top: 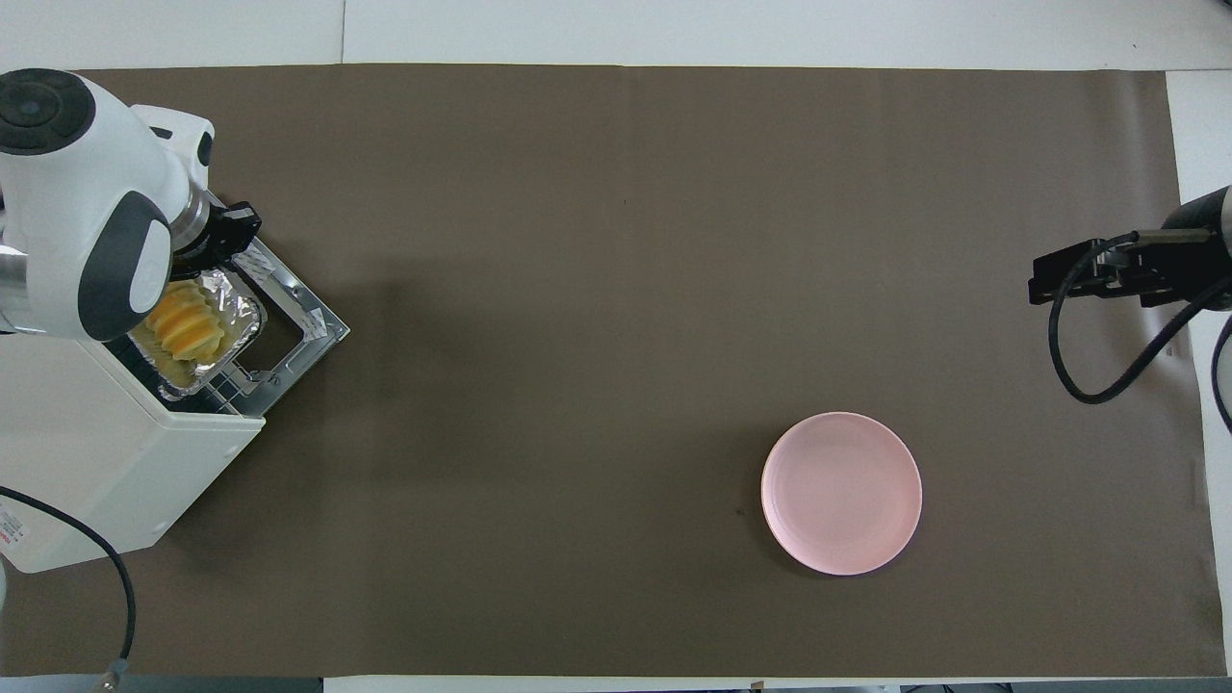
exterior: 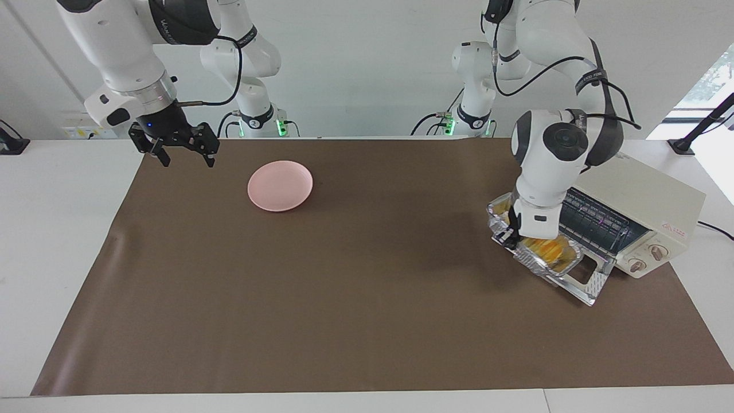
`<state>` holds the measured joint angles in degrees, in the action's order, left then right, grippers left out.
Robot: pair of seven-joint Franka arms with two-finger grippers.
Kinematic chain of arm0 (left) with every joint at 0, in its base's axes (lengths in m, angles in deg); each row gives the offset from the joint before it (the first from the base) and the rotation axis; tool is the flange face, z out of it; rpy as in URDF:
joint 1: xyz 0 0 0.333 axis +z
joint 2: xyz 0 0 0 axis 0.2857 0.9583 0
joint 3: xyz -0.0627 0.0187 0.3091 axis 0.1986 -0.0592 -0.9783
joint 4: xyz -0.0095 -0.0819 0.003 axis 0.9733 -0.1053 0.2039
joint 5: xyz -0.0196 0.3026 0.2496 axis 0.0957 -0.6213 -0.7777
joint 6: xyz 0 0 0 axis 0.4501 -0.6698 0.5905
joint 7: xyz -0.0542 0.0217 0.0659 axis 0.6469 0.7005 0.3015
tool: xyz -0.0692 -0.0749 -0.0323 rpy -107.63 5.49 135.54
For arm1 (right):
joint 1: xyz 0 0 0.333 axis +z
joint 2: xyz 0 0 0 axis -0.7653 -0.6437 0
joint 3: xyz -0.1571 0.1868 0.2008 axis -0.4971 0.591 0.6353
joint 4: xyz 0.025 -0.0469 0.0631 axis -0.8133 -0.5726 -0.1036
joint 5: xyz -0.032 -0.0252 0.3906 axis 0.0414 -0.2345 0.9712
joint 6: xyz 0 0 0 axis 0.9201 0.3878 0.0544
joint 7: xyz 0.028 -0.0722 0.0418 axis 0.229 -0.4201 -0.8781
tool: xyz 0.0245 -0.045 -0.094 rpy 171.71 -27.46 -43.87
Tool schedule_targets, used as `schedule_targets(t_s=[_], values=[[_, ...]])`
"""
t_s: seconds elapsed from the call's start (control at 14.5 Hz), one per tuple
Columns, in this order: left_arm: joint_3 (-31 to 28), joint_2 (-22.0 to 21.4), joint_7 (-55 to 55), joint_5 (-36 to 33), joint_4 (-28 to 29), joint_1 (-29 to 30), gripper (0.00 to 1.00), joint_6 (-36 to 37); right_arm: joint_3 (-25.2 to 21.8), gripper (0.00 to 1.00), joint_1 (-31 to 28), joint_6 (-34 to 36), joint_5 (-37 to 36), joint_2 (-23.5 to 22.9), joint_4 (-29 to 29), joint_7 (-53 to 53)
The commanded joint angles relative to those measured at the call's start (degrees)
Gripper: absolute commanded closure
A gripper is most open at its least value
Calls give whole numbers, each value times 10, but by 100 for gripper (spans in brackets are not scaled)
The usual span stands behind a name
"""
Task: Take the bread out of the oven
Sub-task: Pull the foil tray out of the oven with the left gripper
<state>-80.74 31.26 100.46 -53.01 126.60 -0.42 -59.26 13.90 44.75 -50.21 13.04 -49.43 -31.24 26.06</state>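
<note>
The cream-white oven [exterior: 648, 198] stands at the left arm's end of the table, also in the overhead view [top: 96, 462]. Its glass door [exterior: 590, 284] lies folded down open. A silver foil tray [exterior: 565, 265] sits half out over the door and holds the golden ridged bread [exterior: 553, 249], which also shows in the overhead view [top: 183, 322]. My left gripper [exterior: 509, 232] is down at the tray's end, beside the bread; the wrist hides part of the loaf. My right gripper [exterior: 186, 159] hangs open and empty in the air over the mat's edge at the right arm's end.
A pink plate [exterior: 280, 185] lies on the brown mat [exterior: 344, 287] toward the right arm's end, also in the overhead view [top: 841, 493]. The oven's cord [top: 115, 597] trails off toward the table's side at the left arm's end.
</note>
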Motion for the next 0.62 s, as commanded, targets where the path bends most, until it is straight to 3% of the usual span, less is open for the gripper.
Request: schedule_targets(t_s=[0.0,0.28,0.35,0.55], values=[[-10,21,0,44,-32,-51,100,17,7,0,-9,7,-7,11,-8,-6],[-13,33,38,66,-41,-142,100,11,7,0,-9,7,-7,11,-8,-6],[-16,69,47,62,-85,-172,100,25,7,0,-9,7,-7,10,-8,-6],[-50,221,122,27,-305,-264,100,124,7,0,-9,7,-7,11,-8,-6]])
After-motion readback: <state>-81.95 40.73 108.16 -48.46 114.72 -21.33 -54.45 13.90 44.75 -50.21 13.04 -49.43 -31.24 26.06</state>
